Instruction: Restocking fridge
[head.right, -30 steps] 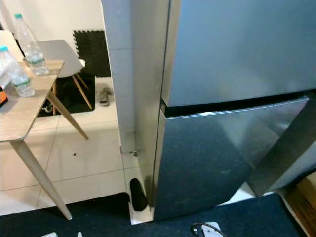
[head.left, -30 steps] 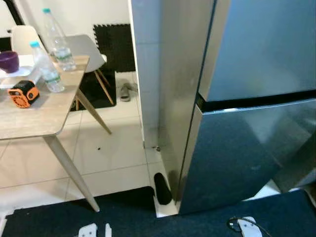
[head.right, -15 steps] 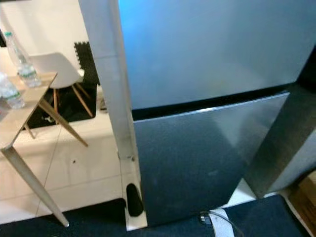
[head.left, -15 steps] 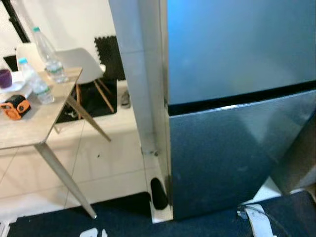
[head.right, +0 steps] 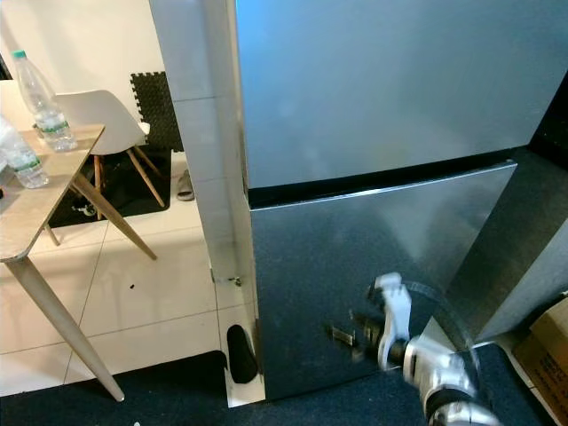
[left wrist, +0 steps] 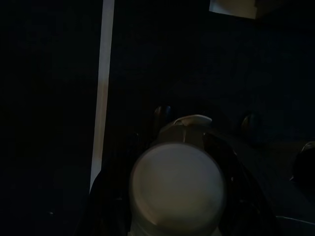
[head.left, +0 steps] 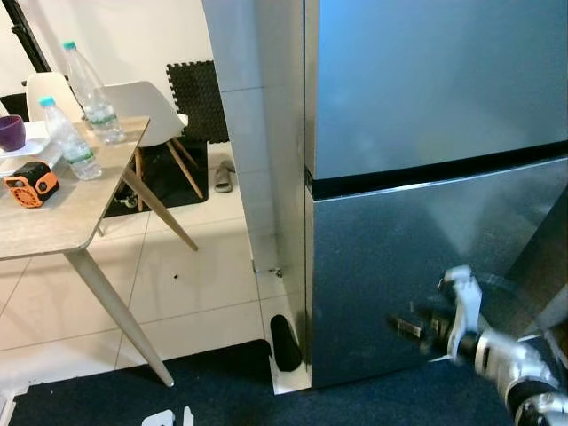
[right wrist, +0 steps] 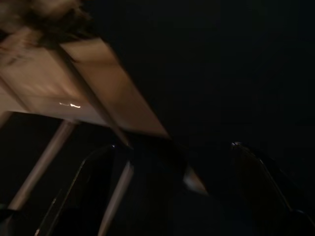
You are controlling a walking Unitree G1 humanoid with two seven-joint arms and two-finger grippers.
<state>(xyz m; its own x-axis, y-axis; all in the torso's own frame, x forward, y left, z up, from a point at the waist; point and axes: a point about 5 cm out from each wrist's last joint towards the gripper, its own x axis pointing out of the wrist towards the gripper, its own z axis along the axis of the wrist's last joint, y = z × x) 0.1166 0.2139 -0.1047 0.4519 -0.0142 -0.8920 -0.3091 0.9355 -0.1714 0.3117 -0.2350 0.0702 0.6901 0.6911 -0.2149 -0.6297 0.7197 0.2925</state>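
Two brushed steel doors make up the tall grey fridge (head.left: 435,133), both shut, split by a dark horizontal seam, with smooth, faintly reflective flat faces and no visible handle. That is the main hazard, as I judge it: a pull on a flat panel could slip off, and a hard push could scuff or dent the thin sheet metal. Left of it stands a white tiled pillar (head.left: 253,133) on a glossy pale tiled floor (head.left: 195,275), where footing could slide at the edge of the dark blue mat (head.left: 222,390). The light wooden desk (head.left: 62,213) on splayed legs sits well apart to the left, beside a white moulded chair (head.left: 146,98). On the desk stand two clear plastic water bottles with blue caps, a taller one (head.left: 90,84) and a shorter one (head.left: 67,140), light and easy to topple, plus an orange and black tape measure (head.left: 30,184) and a purple bowl (head.left: 11,132). The right hand (head.left: 410,327) hovers close in front of the lower door, blurred, its fingers spread wide. In the dark left wrist view the left hand (left wrist: 204,125) grips a pale, round-topped container (left wrist: 177,189), stock for the fridge; its smooth curved surface could slide out if the grip loosens.
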